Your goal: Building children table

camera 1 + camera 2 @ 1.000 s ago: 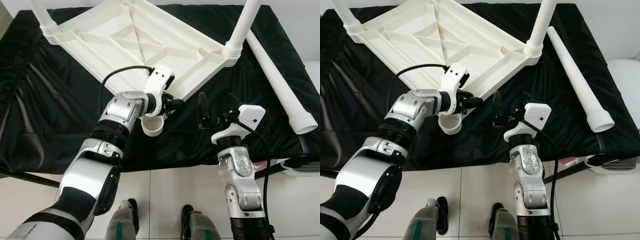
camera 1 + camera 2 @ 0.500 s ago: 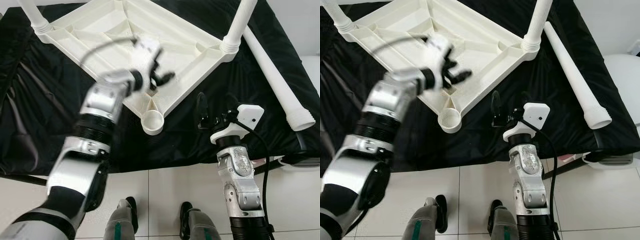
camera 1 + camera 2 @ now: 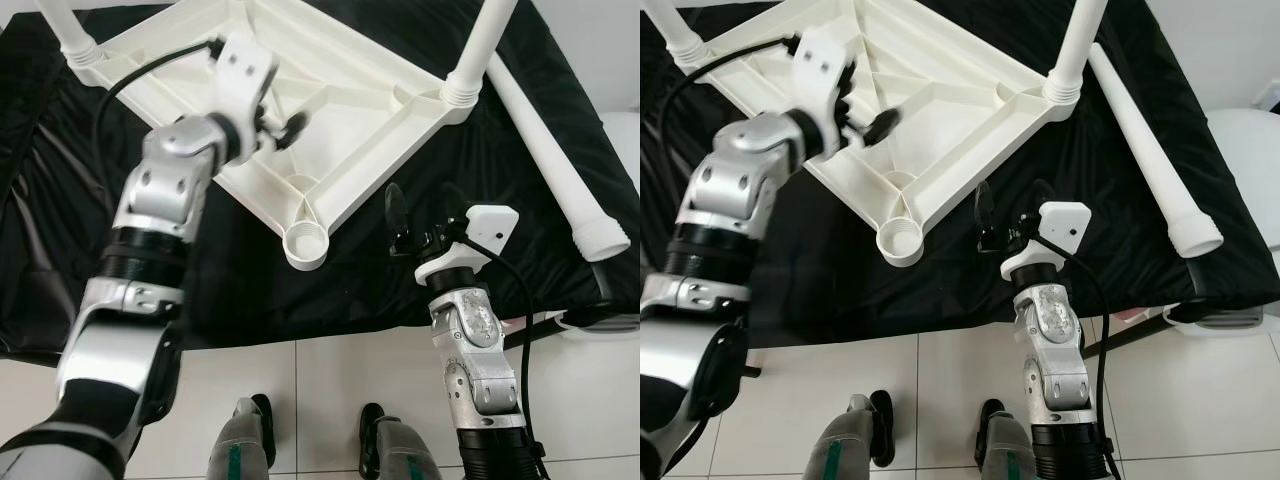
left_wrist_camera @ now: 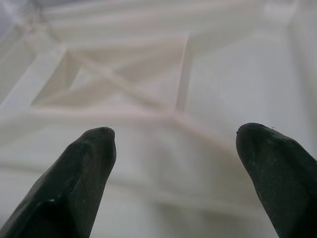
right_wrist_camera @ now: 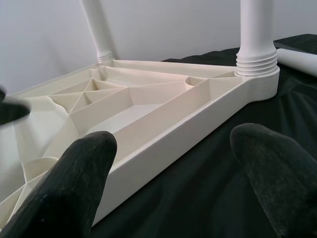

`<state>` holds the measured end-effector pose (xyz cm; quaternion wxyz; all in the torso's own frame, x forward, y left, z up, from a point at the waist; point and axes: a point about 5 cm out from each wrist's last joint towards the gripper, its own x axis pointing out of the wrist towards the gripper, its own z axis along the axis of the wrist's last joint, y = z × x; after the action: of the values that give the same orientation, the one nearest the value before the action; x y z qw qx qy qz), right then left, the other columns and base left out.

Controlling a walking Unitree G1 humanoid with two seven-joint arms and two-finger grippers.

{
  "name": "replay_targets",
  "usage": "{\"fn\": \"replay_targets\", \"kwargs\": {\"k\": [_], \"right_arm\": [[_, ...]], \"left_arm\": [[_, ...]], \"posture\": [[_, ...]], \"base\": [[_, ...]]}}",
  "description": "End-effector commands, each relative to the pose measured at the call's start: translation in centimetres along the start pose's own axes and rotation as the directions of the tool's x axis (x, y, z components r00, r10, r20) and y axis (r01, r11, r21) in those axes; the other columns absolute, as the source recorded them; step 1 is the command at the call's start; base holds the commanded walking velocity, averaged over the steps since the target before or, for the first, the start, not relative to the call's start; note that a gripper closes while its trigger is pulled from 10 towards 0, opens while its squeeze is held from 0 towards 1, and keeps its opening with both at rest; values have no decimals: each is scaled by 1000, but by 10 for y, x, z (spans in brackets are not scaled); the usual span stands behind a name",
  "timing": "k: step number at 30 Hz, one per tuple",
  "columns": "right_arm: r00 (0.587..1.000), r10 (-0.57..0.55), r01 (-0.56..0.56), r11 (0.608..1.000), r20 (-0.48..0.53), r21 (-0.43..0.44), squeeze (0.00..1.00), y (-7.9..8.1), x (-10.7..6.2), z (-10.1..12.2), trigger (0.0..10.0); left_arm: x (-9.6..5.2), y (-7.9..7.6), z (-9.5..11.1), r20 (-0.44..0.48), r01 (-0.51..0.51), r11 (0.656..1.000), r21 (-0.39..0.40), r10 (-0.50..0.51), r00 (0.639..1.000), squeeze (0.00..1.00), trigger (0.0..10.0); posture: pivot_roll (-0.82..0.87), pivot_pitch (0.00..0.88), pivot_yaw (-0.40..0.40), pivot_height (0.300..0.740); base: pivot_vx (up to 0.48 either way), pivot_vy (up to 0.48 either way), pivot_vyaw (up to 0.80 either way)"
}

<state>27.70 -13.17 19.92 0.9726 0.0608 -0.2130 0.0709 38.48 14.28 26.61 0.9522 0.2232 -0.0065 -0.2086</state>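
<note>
A white plastic tabletop (image 3: 330, 85) lies upside down on a black-draped table. One leg (image 3: 480, 45) stands screwed into its right corner, another (image 3: 70, 30) into its far left corner. The near corner socket (image 3: 305, 245) is empty. A loose white leg (image 3: 555, 160) lies on the cloth to the right. My left gripper (image 3: 288, 127) hovers open above the ribbed underside (image 4: 148, 99), holding nothing. My right gripper (image 3: 418, 205) stands open over the cloth, just right of the near socket, facing the tabletop's side wall (image 5: 163, 144).
The black cloth (image 3: 60, 230) covers the whole table, whose front edge runs just before my feet on the white tiled floor (image 3: 330, 400). A white rounded object (image 3: 1245, 150) stands beyond the table's right end.
My left arm has risen from the near corner socket and swung back and left over the tabletop's underside. The right gripper has hardly moved.
</note>
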Motion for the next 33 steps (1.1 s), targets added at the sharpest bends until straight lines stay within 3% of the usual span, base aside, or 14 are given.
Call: {"fn": "replay_targets", "kwargs": {"k": [1,10,13,18,22,26,30,33], "right_arm": [[1000,3,-3,1000,-22,3,0,0,-3,-2,10000],[999,-40,40,999,-22,-8,0,-3,-4,-2,10000],[986,-163,162,986,-36,-49,0,-14,-4,-3,10000],[975,-217,213,975,-44,-68,0,-20,-1,-4,10000],[941,-324,312,943,-97,-119,0,-29,9,-13,10000],[936,-334,319,938,-112,-134,0,-29,11,-16,10000],[932,-338,321,937,-128,-140,0,-27,15,-19,10000],[937,-321,304,944,-141,-131,0,-24,17,-20,10000]], "left_arm": [[-3,4,-29,-111,-66,995,75,74,991,0,10000],[-9,12,-45,-176,-129,984,125,150,973,0,10000],[-16,26,-52,-195,-179,970,167,210,958,0,10000],[-17,29,-52,-194,-175,967,187,211,958,0,10000],[-18,21,-51,-188,-93,959,269,147,971,0,10000],[-18,20,-50,-179,-90,957,275,143,973,0,10000],[-18,28,-40,-131,-144,957,250,181,975,0,10000],[-20,42,-33,-108,-212,931,298,253,961,0,10000]], "posture": [[105,231,19,740],[102,235,20,740],[106,238,20,740],[107,238,19,740],[112,233,17,740],[115,230,17,740],[120,227,15,740],[125,223,15,740]], "base": [[0,0,0],[0,0,0],[0,0,0],[0,0,0],[0,0,0],[0,0,0],[0,0,0],[0,0,0]]}}
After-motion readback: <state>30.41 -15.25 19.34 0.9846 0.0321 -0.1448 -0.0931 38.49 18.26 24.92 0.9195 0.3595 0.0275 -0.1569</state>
